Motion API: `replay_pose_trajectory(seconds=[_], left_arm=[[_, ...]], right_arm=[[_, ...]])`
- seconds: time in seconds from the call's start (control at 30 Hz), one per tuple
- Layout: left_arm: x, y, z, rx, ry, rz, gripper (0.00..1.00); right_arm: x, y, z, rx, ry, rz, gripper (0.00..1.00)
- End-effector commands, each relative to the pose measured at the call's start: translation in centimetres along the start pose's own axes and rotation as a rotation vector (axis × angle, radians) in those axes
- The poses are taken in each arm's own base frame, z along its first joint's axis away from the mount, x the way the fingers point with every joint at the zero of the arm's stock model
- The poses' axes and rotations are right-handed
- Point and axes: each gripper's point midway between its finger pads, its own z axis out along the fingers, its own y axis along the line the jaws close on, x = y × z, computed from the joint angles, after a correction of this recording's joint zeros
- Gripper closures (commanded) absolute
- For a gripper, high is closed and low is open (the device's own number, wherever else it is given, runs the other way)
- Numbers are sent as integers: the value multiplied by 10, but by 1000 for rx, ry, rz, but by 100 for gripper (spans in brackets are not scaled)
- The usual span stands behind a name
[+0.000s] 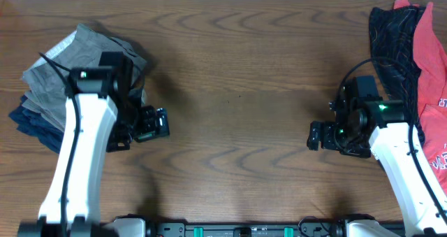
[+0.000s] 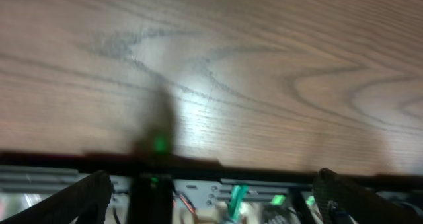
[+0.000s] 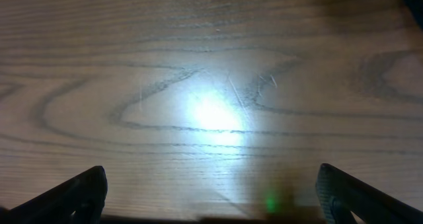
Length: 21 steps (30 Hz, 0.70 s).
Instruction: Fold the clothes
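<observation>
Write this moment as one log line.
left gripper: open, empty | right gripper: open, empty | grey shorts: on navy pile, left | red, black clothes: right

The desk (image 1: 237,90) is showing brown, swirling wood grain. The shorts (image 1: 66,62) are looking grey-taupe, the lower garment (image 1: 31,121) navy, the patterned garment (image 1: 391,38) black with possibly fine pale lines, the last garment (image 1: 434,52) red.

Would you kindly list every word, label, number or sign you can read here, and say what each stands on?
No text is legible.
Red garment: pale print at the overhead frame's right edge, cut off and too small to read.
Nothing else shows writing.
</observation>
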Motion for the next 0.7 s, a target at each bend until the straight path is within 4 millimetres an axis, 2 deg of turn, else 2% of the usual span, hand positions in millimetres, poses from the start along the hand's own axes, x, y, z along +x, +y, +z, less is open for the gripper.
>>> replay_pose_trajectory(seconds=[0.0, 0.17, 0.3, 0.37, 0.5, 0.67], left_arm=[[15, 1, -13, -3, -142, 64, 2], [26, -3, -25, 81, -469, 133, 2], [34, -2, -39, 151, -767, 168, 2], [35, -2, -46, 186, -903, 185, 2], [41, -2, -53, 223, -1039, 203, 2], [48, 0, -55, 229, -1063, 206, 2]], right_arm=[[8, 0, -4, -34, -50, 42, 1], [14, -3, -7, -75, -268, 18, 1], [16, -11, -29, -66, -510, -10, 1], [16, -14, -48, -67, -646, -14, 1], [19, -11, -79, -113, -822, -30, 1], [28, -11, -88, -127, -874, -35, 1]])
